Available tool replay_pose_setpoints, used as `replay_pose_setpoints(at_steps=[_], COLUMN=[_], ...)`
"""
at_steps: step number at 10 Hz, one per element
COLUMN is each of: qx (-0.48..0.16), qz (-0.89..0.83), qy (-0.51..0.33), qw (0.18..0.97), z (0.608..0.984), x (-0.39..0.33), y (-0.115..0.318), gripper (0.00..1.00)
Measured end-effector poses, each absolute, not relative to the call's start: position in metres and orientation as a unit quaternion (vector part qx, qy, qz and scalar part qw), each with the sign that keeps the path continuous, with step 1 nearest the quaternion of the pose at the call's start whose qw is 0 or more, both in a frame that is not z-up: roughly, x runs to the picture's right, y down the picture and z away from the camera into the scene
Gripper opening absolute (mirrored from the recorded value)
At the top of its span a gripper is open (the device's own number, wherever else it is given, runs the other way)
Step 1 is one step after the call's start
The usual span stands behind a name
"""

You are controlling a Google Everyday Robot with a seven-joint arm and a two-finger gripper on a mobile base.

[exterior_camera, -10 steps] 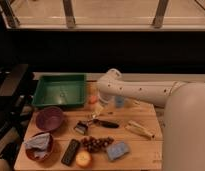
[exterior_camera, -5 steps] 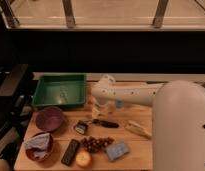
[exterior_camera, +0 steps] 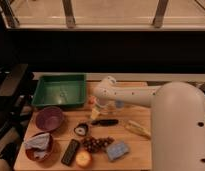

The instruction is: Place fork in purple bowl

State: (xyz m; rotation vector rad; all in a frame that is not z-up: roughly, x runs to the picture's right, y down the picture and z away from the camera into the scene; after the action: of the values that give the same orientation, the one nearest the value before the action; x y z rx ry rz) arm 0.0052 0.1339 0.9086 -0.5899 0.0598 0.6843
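The purple bowl (exterior_camera: 49, 118) stands at the left of the wooden table (exterior_camera: 146, 116), in front of the green tray. My gripper (exterior_camera: 96, 113) hangs low over the table's middle, to the right of the bowl and just above the left end of a black-handled utensil (exterior_camera: 105, 122). The white arm (exterior_camera: 121, 94) reaches in from the right. I cannot make out the slim metal fork; it may be hidden under the gripper. A small dark and pale object (exterior_camera: 82, 130) lies just below-left of the gripper.
A green rectangular tray (exterior_camera: 60, 91) sits at the back left. A reddish-brown bowl with a grey cloth (exterior_camera: 38, 146) is at the front left. A black block (exterior_camera: 71, 151), dark grapes (exterior_camera: 97, 143), an orange fruit (exterior_camera: 83, 159), a blue sponge (exterior_camera: 118, 149) and a yellow item (exterior_camera: 138, 128) lie along the front.
The white arm body has swung further into view on the right and covers more of the table. The gripper has come down lower near the black-handled utensil, shifting slightly.
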Motion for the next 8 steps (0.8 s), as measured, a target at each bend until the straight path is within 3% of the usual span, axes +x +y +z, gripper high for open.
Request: replay_pose_setpoints(at_steps=[4, 5, 8], qx=[-0.309, -0.309, -0.308], qz=[0.349, 0.348, 0.345], qy=[0.018, 0.018, 0.019], qw=[0.884, 0.885, 0.886], z=[0.916, 0.916, 0.916], x=[0.017, 0.016, 0.018], y=[0.143, 0.143, 0.143], gripper=[0.80, 0.76, 0.46])
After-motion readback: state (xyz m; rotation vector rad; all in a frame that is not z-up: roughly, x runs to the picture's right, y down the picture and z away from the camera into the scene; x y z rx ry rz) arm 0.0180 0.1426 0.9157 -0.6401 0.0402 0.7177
